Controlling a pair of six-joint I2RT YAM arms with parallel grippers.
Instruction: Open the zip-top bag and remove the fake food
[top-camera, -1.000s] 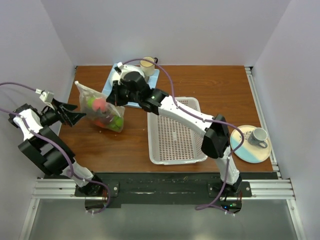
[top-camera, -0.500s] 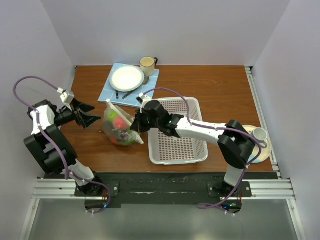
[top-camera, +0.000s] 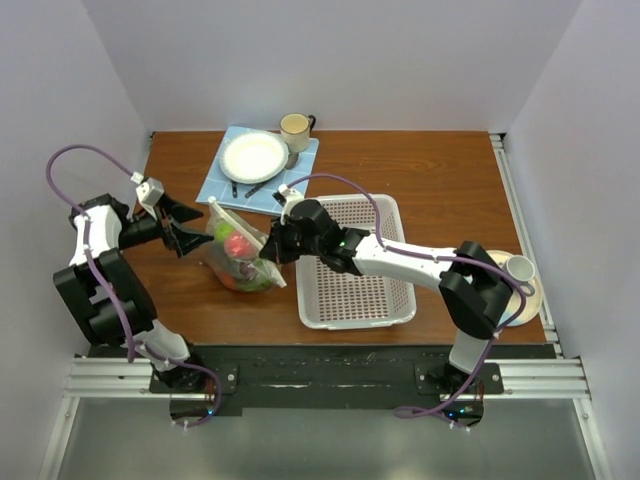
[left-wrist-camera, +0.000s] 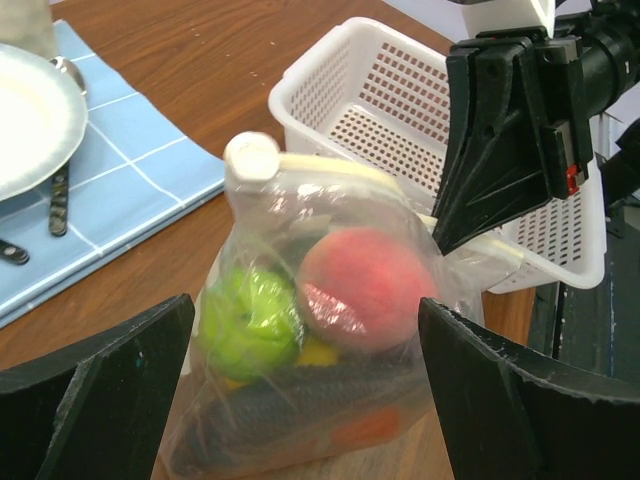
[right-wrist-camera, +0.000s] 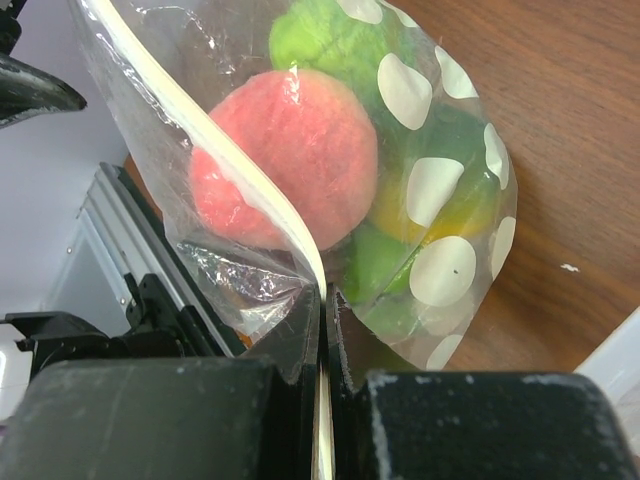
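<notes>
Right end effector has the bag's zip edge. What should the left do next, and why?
Probably ease the open left end effector forward and pinch the zip strip's free end: the right end effector holds the other end, and the fake food is inside.

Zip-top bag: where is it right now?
In the top view the zip-top bag is left of centre, between the open left hand and the white basket, its zip edge pinched by the right hand.

zip-top bag between left fingers, basket behind
</notes>
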